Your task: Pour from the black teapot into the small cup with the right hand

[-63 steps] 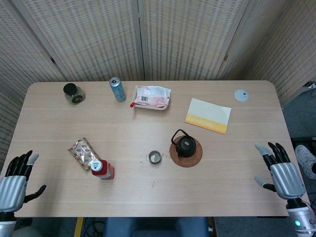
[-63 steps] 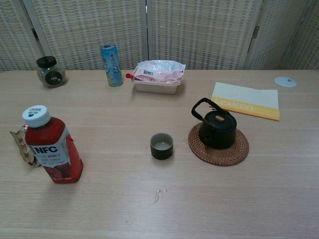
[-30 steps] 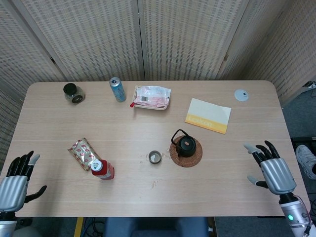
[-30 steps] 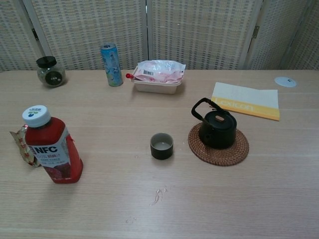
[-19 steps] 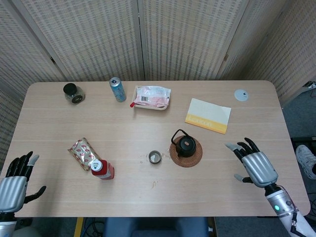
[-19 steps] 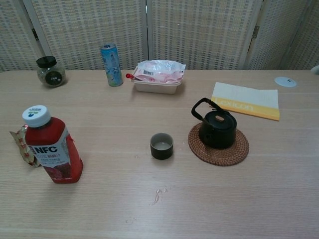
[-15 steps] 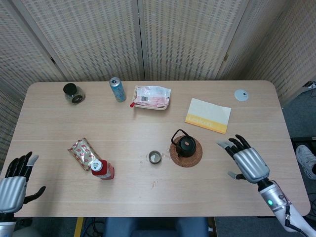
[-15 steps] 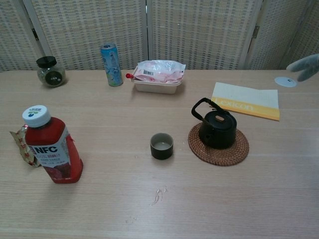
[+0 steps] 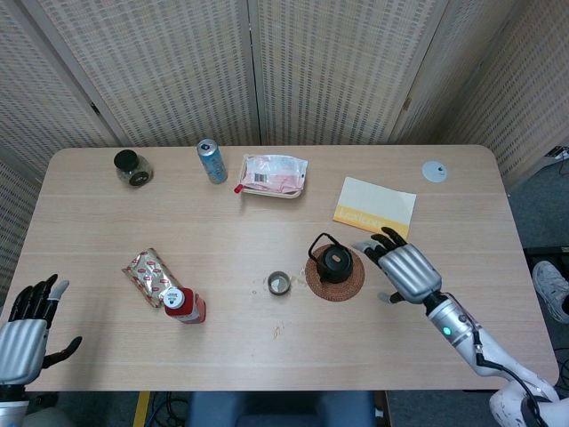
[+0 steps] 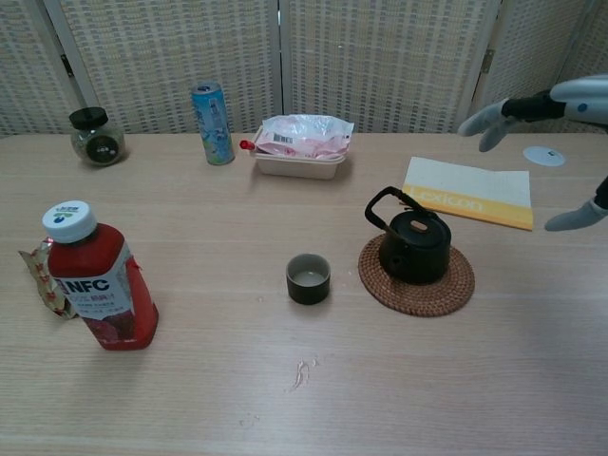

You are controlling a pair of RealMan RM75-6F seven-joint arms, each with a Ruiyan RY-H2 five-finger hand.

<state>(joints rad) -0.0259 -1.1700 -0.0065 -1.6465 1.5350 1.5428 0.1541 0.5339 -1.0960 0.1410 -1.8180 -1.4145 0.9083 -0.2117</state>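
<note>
The teapot (image 9: 336,261) sits upright on a round woven mat (image 9: 348,283) a little right of the desk (image 9: 267,356) centre, lid on, its hoop handle raised and leaning toward 10 o'clock. The mat is presumably there to keep a hot pot off the wood. The cup (image 9: 279,284) stands at 9 o'clock from the teapot, just beside the mat's edge and not touching it, mouth up; that closeness suggests a short tilt to the left would reach it.

The right hand (image 9: 407,270) is at 3 o'clock from the teapot, near it but apart, fingers spread wide and holding nothing. Its palm faces down and its fingertips point toward the pot, which looks like an approach posture for taking the handle. In the chest view its fingers and part of the hand behind them show at the right edge, above desk level. Reaching the handle probably means going over the lid, since the hoop leans away from the hand.

The left hand (image 9: 25,329) is off the desk's near left corner, at about 8 o'clock from the centre, fingers apart and empty, well clear of everything; the task gives it no part.

Nothing has been lifted or poured yet. Whether the teapot holds liquid cannot be told. The cup's inside looks pale, but its contents are unclear
</note>
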